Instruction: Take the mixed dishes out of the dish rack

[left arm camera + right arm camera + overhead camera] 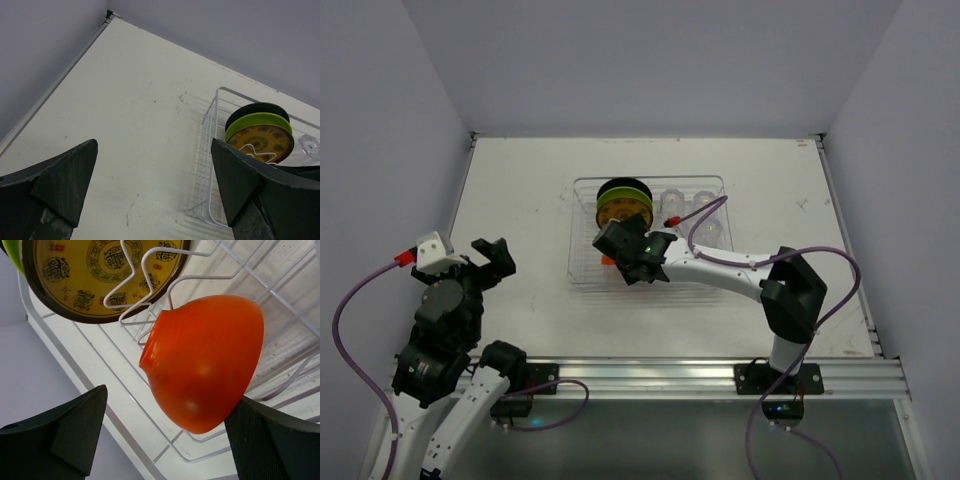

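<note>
Orange bowl [205,365] tipped on side in dish rack [574,240] near-left corner, beside amber plate [100,275]. Right gripper [167,405] jaws apart, flanking bowl: centre, close gently, lift straight out. Left gripper [154,145] apart, off rack.

Honestly not much to read here. The only thing with any writing is the round amber-yellow patterned plate with the dark rim [95,275], standing on edge near the far left corner of the white rectangular wire dish rack [690,180]. Its face carries dark round medallions with Chinese-style characters, plus a few tiny red square marks between them. They're too stylised for me to make out. Can't read anything else.
</note>
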